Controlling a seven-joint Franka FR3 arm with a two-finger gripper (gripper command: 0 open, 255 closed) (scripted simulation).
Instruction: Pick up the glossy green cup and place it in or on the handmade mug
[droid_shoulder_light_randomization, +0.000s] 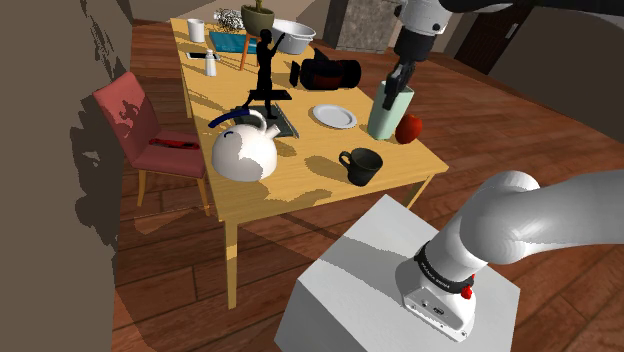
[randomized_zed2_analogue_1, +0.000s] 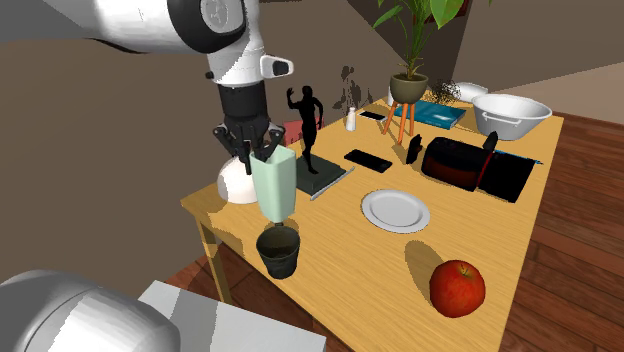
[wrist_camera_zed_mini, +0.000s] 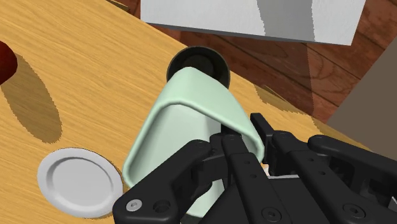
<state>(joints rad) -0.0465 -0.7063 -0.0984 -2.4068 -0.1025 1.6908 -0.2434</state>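
My black gripper (droid_shoulder_light_randomization: 397, 88) is shut on the rim of a tall pale green cup (droid_shoulder_light_randomization: 385, 118), one finger inside and one outside. The cup (randomized_zed2_analogue_1: 273, 188) hangs in the air, slightly tilted, with its base just above a dark mug (randomized_zed2_analogue_1: 279, 250) that stands near the table's front edge. In the wrist view the gripper (wrist_camera_zed_mini: 235, 137) clasps the cup's (wrist_camera_zed_mini: 184, 108) rim, and the cup's base points down at the mug's (wrist_camera_zed_mini: 200, 63) dark opening. In the shoulder view the mug (droid_shoulder_light_randomization: 362, 165) shows its handle towards that view's left.
A red apple (randomized_zed2_analogue_1: 458, 288) and a white plate (randomized_zed2_analogue_1: 395, 211) lie near the mug. A white teapot (droid_shoulder_light_randomization: 245, 150), a black figurine (droid_shoulder_light_randomization: 266, 60), a black appliance (droid_shoulder_light_randomization: 325, 73), bowls and a plant crowd the wooden table (droid_shoulder_light_randomization: 300, 180). A red chair (droid_shoulder_light_randomization: 140, 125) stands beside it.
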